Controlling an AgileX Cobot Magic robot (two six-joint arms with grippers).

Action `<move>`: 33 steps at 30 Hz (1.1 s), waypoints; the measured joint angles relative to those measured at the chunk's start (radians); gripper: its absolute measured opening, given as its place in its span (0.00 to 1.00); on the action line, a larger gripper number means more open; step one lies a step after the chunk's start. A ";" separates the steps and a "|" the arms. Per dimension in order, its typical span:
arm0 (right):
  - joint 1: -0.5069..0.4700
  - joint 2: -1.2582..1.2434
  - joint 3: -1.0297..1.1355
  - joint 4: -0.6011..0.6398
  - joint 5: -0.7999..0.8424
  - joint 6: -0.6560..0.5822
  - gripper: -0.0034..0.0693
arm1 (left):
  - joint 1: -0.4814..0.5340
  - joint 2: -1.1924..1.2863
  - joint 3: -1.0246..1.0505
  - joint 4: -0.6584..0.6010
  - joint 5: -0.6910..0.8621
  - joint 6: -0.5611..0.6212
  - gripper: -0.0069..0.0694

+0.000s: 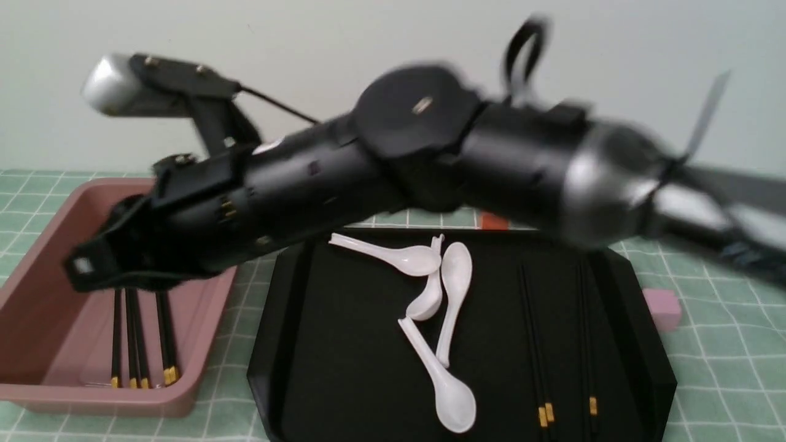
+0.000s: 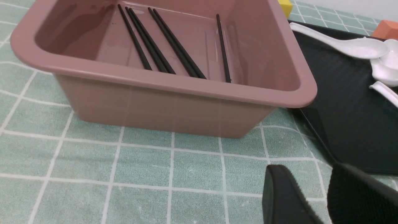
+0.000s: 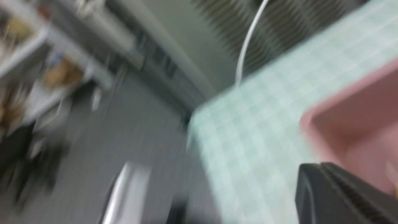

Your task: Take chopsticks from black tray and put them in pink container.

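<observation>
The pink container [image 1: 31,270] stands at the left with several chopsticks [image 1: 138,331] lying in it; the left wrist view shows these chopsticks [image 2: 161,40] in the pink container [image 2: 174,84] too. More chopsticks [image 1: 534,344] lie on the right side of the black tray [image 1: 344,344]. My right arm reaches across from the right. Its blurred right gripper [image 1: 83,267] hangs over the container, and in its wrist view the right gripper [image 3: 320,166] is shut and holds nothing. My left gripper [image 2: 311,174] is open and empty above the cloth, on the near side of the container.
White soup spoons [image 1: 430,288] lie in a heap mid-tray. A small pale pink cube [image 1: 662,309] sits right of the tray, an orange block [image 1: 494,221] behind it, and a yellow block [image 2: 285,6] behind the tray's left corner. A green checked cloth [image 2: 93,161] covers the table.
</observation>
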 joint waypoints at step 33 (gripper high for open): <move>-0.066 -1.513 1.336 -1.091 -0.409 0.768 0.05 | 0.000 0.000 0.000 0.000 0.000 0.000 0.40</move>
